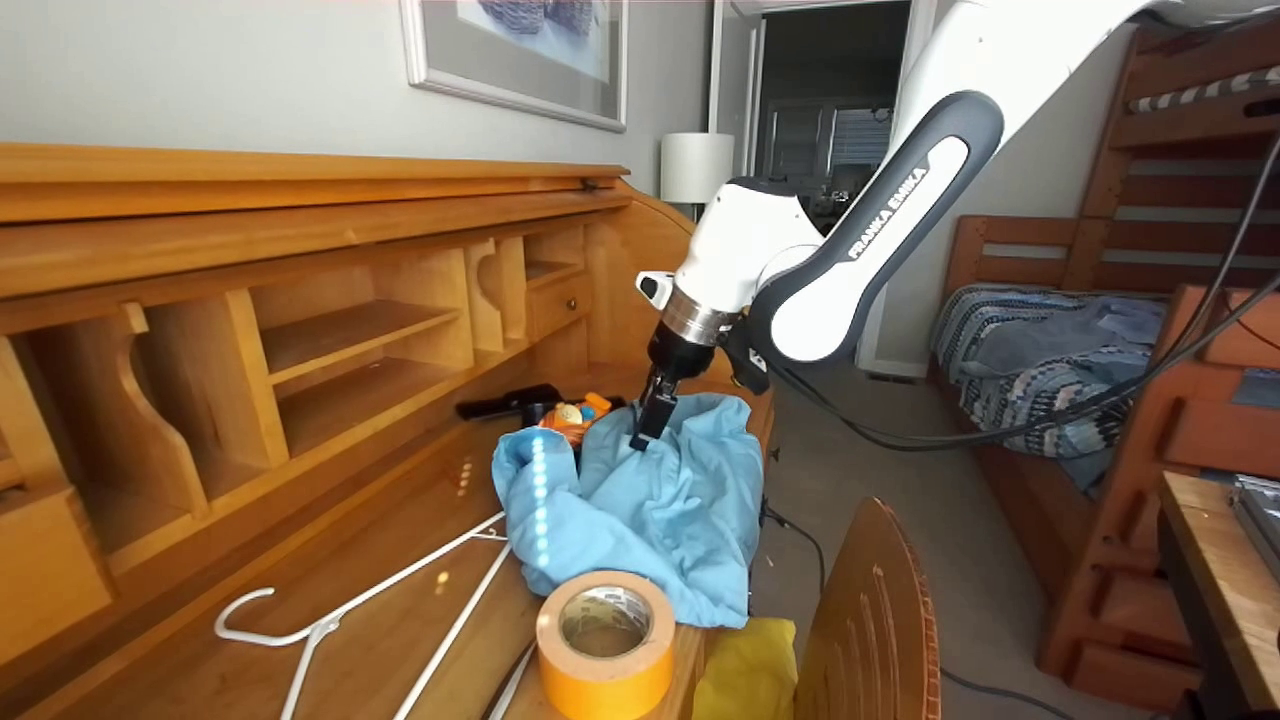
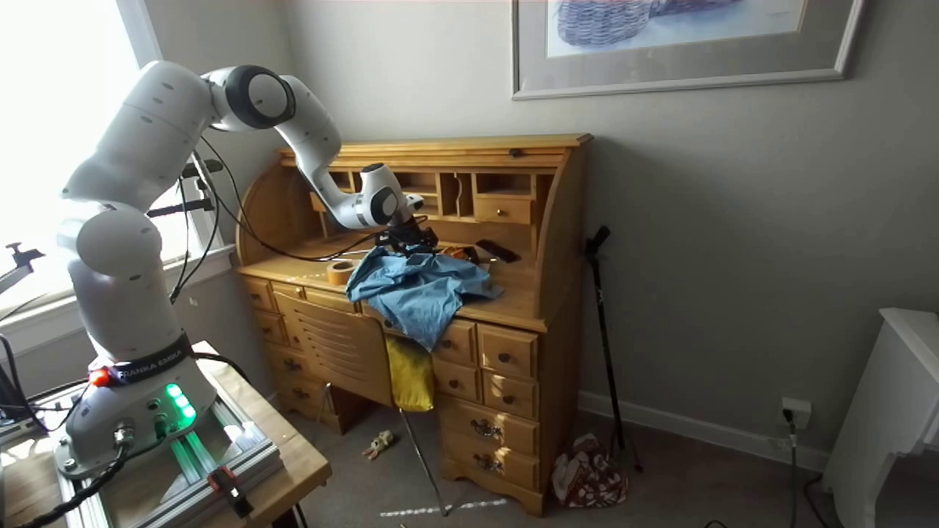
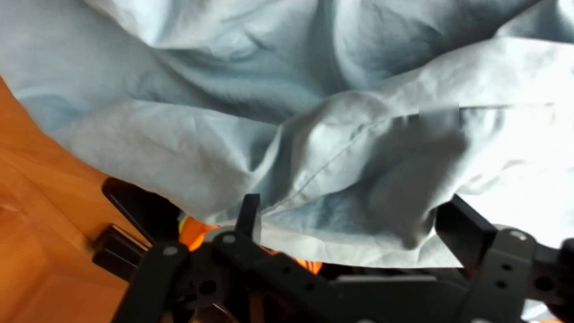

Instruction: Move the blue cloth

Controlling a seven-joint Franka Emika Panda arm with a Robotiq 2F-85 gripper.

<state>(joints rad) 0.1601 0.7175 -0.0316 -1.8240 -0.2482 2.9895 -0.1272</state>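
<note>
A black pincer tips the white arm.

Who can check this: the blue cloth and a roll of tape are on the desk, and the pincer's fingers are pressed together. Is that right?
No: the pincer is open, its fingers wide apart, as the wrist view shows. The blue cloth and roll of tape are on the desk.

Cloth was light sky-blue, with row of bright dots. Gripper was black; arm white and dark grey. Tape roll was orange-yellow, hanger white, desk honey-brown. Bedding was patterned blue and white, floor bundle red-and-white.
</note>
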